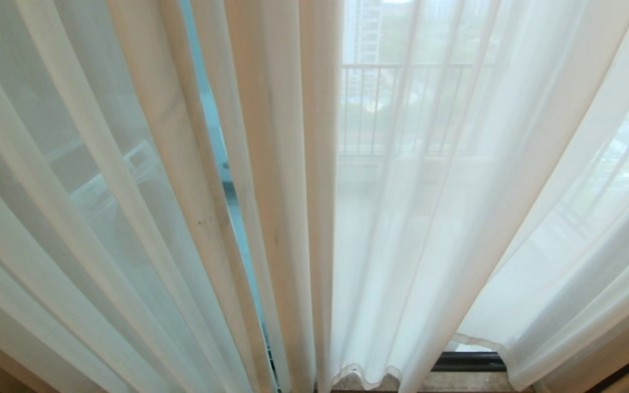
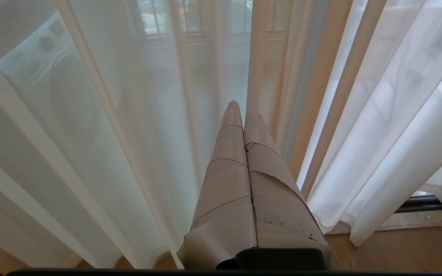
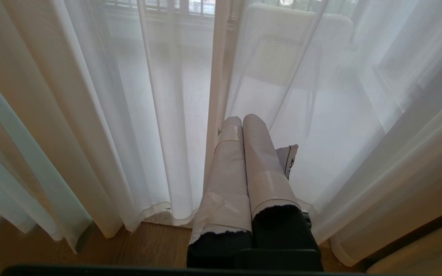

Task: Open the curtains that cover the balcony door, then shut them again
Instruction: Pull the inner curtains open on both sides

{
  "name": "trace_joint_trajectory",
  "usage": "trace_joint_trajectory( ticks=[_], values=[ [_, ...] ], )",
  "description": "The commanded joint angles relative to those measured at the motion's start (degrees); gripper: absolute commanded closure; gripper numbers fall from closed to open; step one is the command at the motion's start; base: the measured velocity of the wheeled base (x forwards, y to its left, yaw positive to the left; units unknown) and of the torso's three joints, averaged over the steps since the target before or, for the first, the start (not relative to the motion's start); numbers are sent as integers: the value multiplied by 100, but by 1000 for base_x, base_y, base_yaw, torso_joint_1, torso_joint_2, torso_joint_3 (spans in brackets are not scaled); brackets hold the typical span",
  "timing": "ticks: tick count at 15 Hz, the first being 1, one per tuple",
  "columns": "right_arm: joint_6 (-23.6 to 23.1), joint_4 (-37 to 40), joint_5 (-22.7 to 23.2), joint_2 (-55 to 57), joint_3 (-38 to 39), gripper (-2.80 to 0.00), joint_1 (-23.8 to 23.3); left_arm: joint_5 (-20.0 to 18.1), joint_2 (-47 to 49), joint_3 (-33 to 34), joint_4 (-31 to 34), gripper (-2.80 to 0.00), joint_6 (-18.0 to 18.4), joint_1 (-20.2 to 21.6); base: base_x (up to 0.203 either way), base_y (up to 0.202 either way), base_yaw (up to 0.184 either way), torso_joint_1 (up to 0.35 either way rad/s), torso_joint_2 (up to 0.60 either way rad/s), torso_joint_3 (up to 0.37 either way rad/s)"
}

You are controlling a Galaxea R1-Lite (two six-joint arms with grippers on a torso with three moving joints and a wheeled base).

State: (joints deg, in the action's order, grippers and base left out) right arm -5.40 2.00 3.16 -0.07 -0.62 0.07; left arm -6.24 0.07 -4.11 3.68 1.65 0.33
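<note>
Sheer white curtains (image 1: 429, 218) hang in long folds across the whole head view, drawn shut but for a narrow slit between two panels. Glass of the balcony door (image 1: 213, 125) shows through that slit, and its dark bottom track (image 1: 470, 361) shows under the wavy hem. Neither arm is in the head view. My left gripper (image 2: 240, 111) is shut and empty, its tape-wrapped fingers pointing at the folds of the curtains (image 2: 129, 134) close ahead. My right gripper (image 3: 242, 120) is also shut on nothing, close before the curtains (image 3: 129, 115).
A balcony railing (image 1: 402, 109) and a washing machine (image 2: 52, 76) show dimly through the fabric. A pale chair-like shape (image 3: 294, 46) stands behind the right panel. A wooden floor (image 3: 90, 245) runs up to a stone sill (image 1: 456, 382) under the hems.
</note>
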Motion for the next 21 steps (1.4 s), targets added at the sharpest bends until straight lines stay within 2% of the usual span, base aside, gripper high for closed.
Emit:
trace_joint_trajectory(
  ticks=[1,6,10,13,16,19,21],
  values=[
    [-4,2,1,7,1,0,2,0,1,7,1,0,2,2,0,0,0,0,0,0],
    [-5,2,1,7,1,0,1,8,1,7,1,0,55,2,0,0,0,0,0,0],
    [-5,2,1,7,1,0,1,-129,1,-93,15,0,143,2,0,0,0,0,0,0],
    [-5,2,1,7,1,0,1,-410,162,-516,345,0,145,6,0,0,0,0,0,0],
    [-5,2,6,7,1,0,1,-636,884,-1075,726,0,124,9,0,0,0,0,0,0],
    [1,2,1,7,1,0,1,-1163,1691,-1230,487,0,115,-85,0,0,0,0,0,0],
    [-5,2,8,7,1,0,1,-1709,2324,-1354,107,0,-13,-119,0,0,0,0,0,0]
  ],
)
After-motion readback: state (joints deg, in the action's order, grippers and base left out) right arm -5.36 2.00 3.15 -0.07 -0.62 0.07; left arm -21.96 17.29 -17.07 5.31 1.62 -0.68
